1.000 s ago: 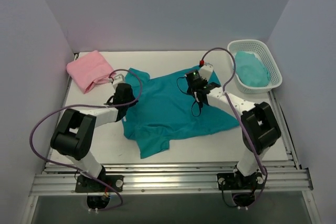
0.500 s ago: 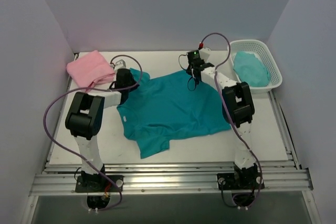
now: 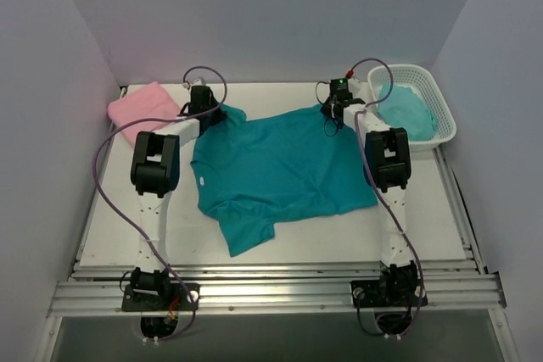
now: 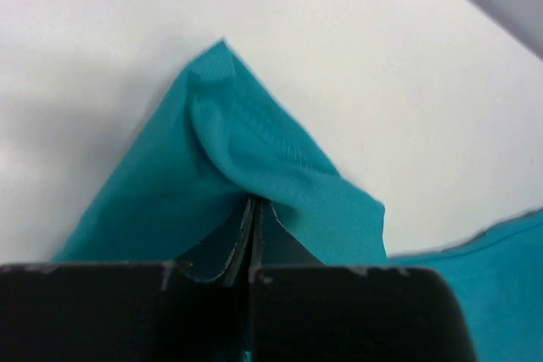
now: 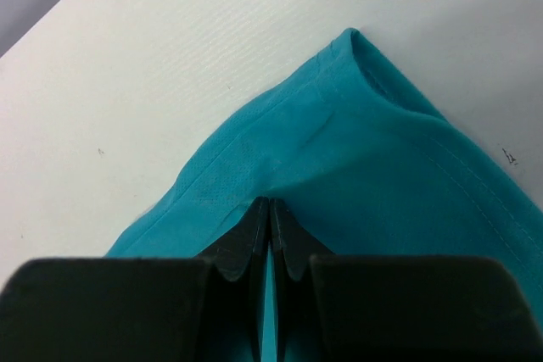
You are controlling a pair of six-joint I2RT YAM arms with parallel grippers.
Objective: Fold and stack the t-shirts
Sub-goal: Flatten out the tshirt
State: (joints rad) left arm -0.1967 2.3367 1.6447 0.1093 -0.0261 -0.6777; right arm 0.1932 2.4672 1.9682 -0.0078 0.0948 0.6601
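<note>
The teal t-shirt (image 3: 276, 167) lies spread on the white table, stretched between both arms at the far side. My left gripper (image 3: 206, 109) is shut on its far left corner; the wrist view shows the hemmed teal cloth (image 4: 254, 150) pinched between the closed fingers (image 4: 227, 252). My right gripper (image 3: 336, 110) is shut on the far right corner, with teal cloth (image 5: 356, 150) between the closed fingers (image 5: 293, 247). The pink t-shirt (image 3: 142, 112) lies folded at the far left of the table, just left of my left gripper.
A white basket (image 3: 428, 82) at the far right holds a lighter teal cloth (image 3: 407, 112). Grey walls close in the table on three sides. A shirt sleeve (image 3: 246, 231) hangs toward the near edge.
Both grippers have moved away toward the far edge and apart, pulling the teal t-shirt's corners with them. The shirt now lies flatter and farther back.
</note>
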